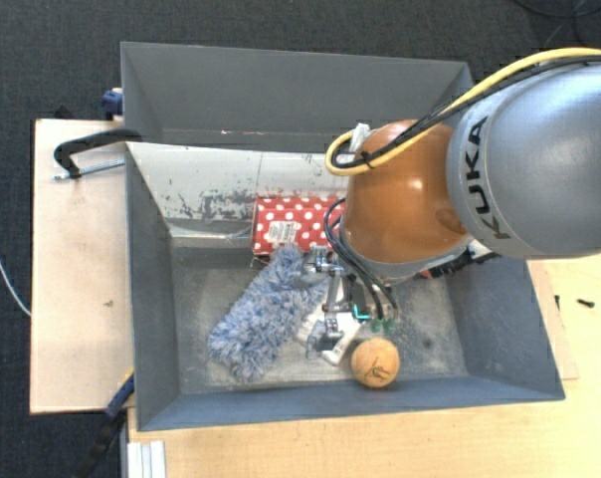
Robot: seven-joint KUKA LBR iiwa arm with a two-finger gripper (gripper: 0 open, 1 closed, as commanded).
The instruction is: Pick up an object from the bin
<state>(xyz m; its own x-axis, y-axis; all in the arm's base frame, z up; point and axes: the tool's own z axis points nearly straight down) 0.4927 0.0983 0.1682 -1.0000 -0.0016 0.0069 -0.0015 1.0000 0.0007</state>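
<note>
red spotted box [286, 222] partly hidden, arm [539, 157] cropped

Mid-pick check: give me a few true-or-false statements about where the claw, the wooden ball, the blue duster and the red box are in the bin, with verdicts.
1. A red box with white dots lies at the back of the bin. True.
2. The wooden ball sits in the bin's back left corner. False: it lies near the front wall, right of the middle.
3. The blue fluffy duster lies to the left of the claw in the camera view. True.
4. The claw hangs over the red box. False: it is down near the front, between the duster and the wooden ball.
</note>
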